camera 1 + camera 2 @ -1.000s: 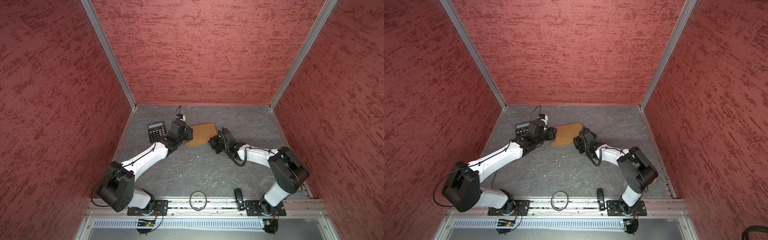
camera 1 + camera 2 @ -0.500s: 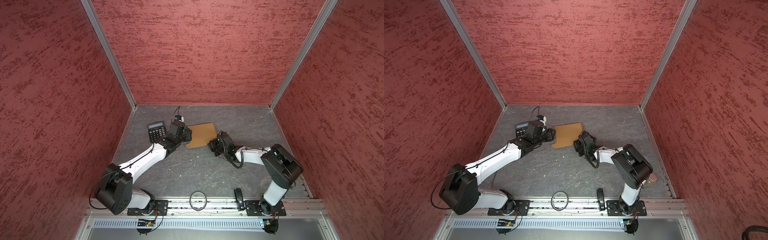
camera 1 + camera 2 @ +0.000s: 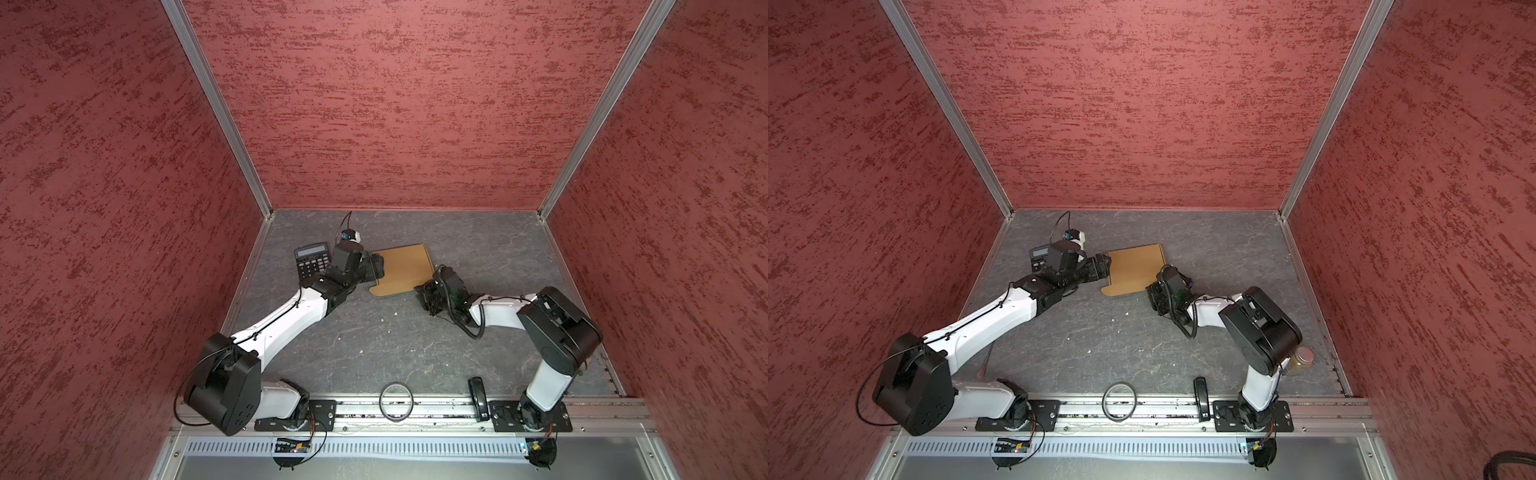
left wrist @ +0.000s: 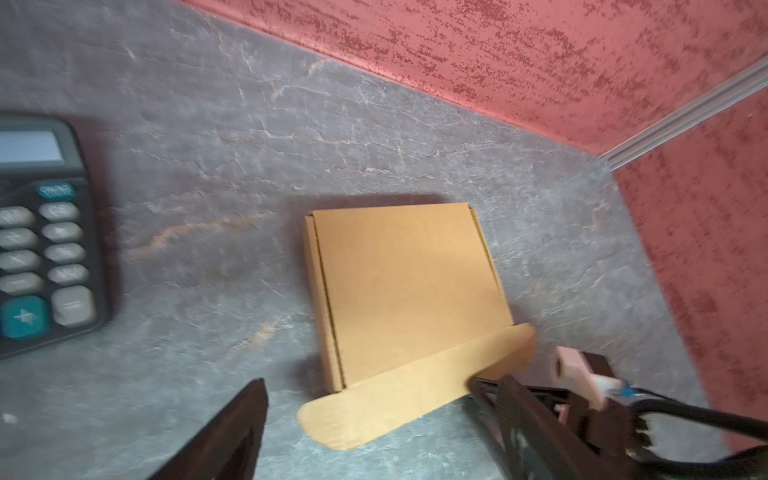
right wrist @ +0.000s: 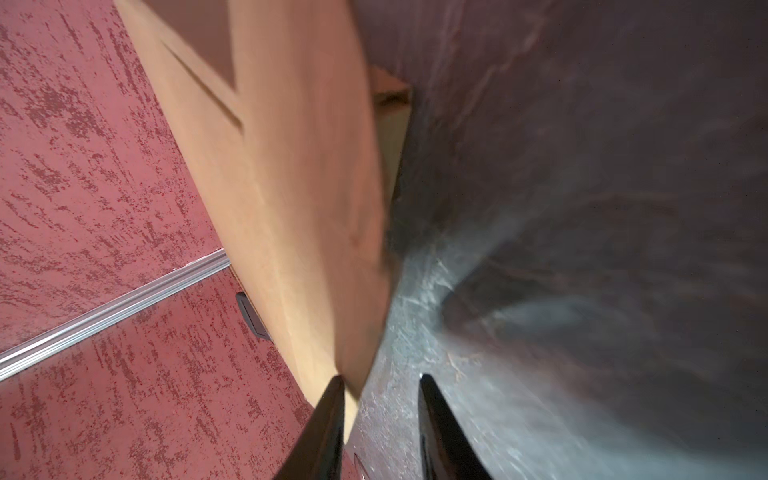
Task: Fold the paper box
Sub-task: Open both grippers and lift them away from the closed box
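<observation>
Jaws of the left gripper (image 3: 378, 266) and the right gripper (image 3: 420, 291) have spread since a second ago, and the right arm's elbow has drawn slightly inward; the paper box (image 3: 405, 266), a flat squarish mailer of plain tan cardboard, has kept its place. It lies on the grey stone-patterned floor (image 3: 374, 345), toward 12 o'clock from floor centre in both top views, lid down, with its long rounded front flap (image 4: 415, 390) untucked along the 6 o'clock edge. Left gripper: at the box's 9 o'clock edge; the left wrist view shows its dark fingers (image 4: 237, 432) set wide apart, nothing clamped between them. Right gripper: low at the box's 5 o'clock corner; the blurred right wrist view shows the jaws parted, the cardboard corner against one finger (image 5: 326, 428), bare floor in the rest of the gap. A black desk calculator (image 3: 312, 261) with grey keys lies at 9 o'clock of the box, beyond the left gripper, apart from the cardboard.
</observation>
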Controlling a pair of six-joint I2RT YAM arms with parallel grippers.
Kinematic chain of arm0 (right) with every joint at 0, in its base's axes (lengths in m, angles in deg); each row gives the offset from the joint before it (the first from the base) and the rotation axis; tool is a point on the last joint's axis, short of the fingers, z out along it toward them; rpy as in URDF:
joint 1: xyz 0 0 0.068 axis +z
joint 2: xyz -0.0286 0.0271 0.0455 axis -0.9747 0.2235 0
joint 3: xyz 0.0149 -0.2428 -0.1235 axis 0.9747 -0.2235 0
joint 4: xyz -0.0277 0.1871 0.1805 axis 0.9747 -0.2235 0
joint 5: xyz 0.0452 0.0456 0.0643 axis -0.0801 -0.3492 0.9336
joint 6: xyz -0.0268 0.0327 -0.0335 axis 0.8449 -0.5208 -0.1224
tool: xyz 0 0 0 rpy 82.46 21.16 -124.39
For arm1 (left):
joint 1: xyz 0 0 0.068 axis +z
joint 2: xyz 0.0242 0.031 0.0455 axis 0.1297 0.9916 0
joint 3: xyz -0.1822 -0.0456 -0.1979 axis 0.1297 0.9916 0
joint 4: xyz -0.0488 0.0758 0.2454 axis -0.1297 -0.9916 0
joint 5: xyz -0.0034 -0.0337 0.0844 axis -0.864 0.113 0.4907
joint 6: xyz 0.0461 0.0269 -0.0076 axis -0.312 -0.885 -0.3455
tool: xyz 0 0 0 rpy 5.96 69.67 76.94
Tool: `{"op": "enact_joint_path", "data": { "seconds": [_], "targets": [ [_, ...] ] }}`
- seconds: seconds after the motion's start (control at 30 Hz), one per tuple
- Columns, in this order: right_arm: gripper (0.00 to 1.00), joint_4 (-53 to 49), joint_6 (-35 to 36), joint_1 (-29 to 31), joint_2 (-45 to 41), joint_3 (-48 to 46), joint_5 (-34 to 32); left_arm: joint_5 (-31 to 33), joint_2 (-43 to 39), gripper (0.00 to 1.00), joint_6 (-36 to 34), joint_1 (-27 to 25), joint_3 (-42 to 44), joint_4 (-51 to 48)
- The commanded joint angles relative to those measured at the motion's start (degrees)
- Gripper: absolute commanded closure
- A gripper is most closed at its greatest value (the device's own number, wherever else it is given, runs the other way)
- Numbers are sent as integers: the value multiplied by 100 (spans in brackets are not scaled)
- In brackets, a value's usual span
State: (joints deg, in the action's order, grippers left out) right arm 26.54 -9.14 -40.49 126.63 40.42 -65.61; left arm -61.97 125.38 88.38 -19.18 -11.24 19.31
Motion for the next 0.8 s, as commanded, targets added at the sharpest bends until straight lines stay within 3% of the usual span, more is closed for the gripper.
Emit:
{"op": "enact_joint_path", "data": {
  "seconds": [0.0,0.13,0.23,0.33,0.47,0.6,0.77],
  "targets": [
    [63,-700,-275,31,-792,-34,-372,74,-205,0,-138,202,-1,-63],
    [57,-2082,717,4,-1810,216,-800,-103,-247,0,-271,462,-207,-218],
    [57,-3012,2183,-359,-2142,851,-951,-315,-102,0,-362,645,-539,-571],
    [57,-3644,3932,-813,-1896,1825,-537,-475,137,1,-416,747,-763,-870],
    [55,-4547,6039,-968,-797,3289,-14,-682,609,9,-544,774,-965,-1059],
    [58,-4400,6818,-1033,-32,3675,-88,-731,1184,28,-638,771,-1148,-1087],
    [64,-3763,7205,-1271,548,3773,118,-681,1779,34,-823,781,-1394,-1048]
  ]
}}
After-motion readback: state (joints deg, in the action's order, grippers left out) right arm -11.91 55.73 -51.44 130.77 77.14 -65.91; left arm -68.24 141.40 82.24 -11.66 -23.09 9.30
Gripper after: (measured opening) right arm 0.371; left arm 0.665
